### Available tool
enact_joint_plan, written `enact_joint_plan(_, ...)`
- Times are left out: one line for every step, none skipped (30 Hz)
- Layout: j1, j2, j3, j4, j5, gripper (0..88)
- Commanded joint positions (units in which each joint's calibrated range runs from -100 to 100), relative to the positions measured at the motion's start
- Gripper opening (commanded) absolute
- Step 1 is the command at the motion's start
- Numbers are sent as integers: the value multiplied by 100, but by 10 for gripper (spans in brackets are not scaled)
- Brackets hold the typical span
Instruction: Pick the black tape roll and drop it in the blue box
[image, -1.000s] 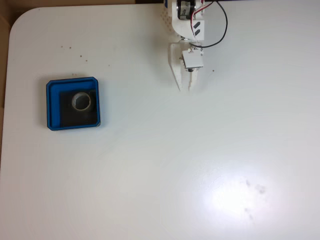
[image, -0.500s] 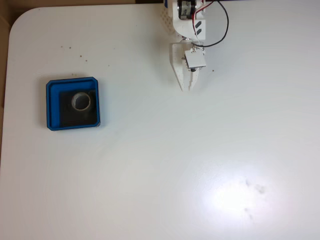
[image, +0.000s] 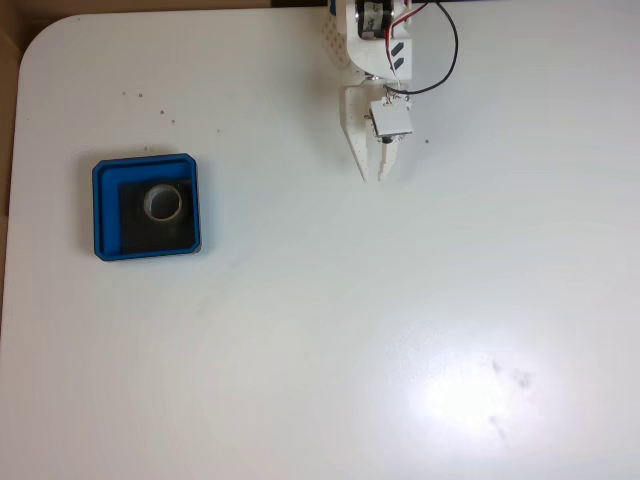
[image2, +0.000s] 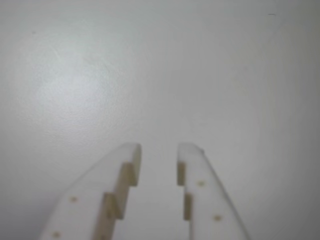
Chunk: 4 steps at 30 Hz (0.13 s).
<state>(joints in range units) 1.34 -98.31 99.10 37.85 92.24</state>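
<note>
Counter (image: 320, 330): wide bare white expanse. Blue box (image: 103, 205) near left edge, black tape roll (image: 163, 203) inside. End effector (image: 375, 178) slightly spread, empty.

White hand (image: 374, 176) pointing down-frame, fingers (image2: 127, 165) slightly parted (nothing between), empty

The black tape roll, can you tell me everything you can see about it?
The black tape roll is a small dark ring with a pale rim around the dark round hole in its middle. In the fixed view it lies flat inside the blue box, on the box's black floor, toward the upper part, so its dark edge is hard to tell from the floor. Nothing holds it: the white gripper is far off to the right, over bare table.
</note>
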Motion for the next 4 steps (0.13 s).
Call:
enact_joint_plan(18,-27,90,-56,14,7)
enact_joint_plan(18,-27,90,-56,14,7)
enact_joint_plan(18,-27,90,-56,14,7)
enact_joint_plan(18,-27,90,-56,14,7)
